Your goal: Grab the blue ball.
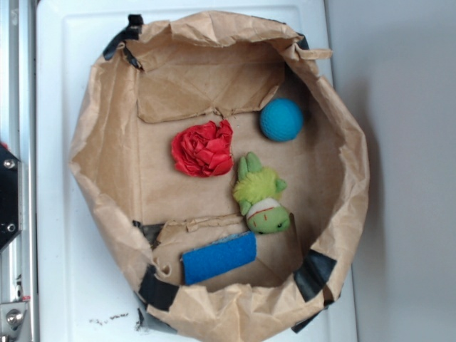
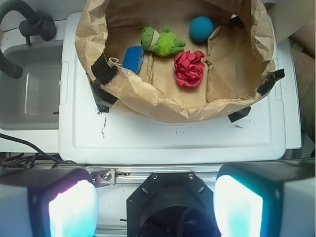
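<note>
Hovering with fingers spread apart and empty, the gripper (image 2: 155,202) sits outside the paper-lined basket (image 1: 100,192). Inside, exterior view: blue ball (image 1: 281,119) at 1 o'clock, red flower (image 1: 203,149) center, green plush toy (image 1: 261,196) beside it, blue sponge (image 1: 219,257) at 6 o'clock.

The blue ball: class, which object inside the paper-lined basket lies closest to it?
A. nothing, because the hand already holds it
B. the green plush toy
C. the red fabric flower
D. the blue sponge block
B: in the exterior view the green plush toy sits just below the blue ball, nearer than the red fabric flower or blue sponge block; the hand is outside the basket, holding nothing.
</note>
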### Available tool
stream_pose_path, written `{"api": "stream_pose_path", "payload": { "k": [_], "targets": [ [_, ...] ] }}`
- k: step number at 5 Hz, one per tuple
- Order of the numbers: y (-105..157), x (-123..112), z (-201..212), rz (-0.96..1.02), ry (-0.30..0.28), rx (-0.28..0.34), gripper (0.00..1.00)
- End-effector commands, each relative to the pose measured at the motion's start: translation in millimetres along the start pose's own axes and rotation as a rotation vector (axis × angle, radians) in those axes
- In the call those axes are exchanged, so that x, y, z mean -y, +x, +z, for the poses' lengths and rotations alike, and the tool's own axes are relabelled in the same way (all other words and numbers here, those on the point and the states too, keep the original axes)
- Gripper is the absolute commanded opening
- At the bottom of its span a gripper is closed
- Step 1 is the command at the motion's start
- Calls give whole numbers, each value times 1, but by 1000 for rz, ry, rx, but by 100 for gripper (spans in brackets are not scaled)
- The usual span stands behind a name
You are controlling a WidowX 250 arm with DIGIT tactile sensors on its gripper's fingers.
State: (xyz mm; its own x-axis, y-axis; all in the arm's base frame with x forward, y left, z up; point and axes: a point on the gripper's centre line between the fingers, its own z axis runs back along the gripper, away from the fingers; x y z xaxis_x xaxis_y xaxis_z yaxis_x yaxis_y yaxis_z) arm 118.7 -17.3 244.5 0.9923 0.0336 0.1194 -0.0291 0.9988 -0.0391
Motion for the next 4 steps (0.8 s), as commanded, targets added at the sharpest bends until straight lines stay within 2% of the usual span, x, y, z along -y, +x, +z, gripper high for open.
{"api": "stream_pose_path", "payload": {
  "k": [1,2,3,4],
  "targets": [
    [0,0,0,0,0,0,100],
    [12,4,-10,21,-31,44,100],
    [38,8,-25,35,-30,54,100],
    [38,8,-25,35,-30,54,100]
  ]
}}
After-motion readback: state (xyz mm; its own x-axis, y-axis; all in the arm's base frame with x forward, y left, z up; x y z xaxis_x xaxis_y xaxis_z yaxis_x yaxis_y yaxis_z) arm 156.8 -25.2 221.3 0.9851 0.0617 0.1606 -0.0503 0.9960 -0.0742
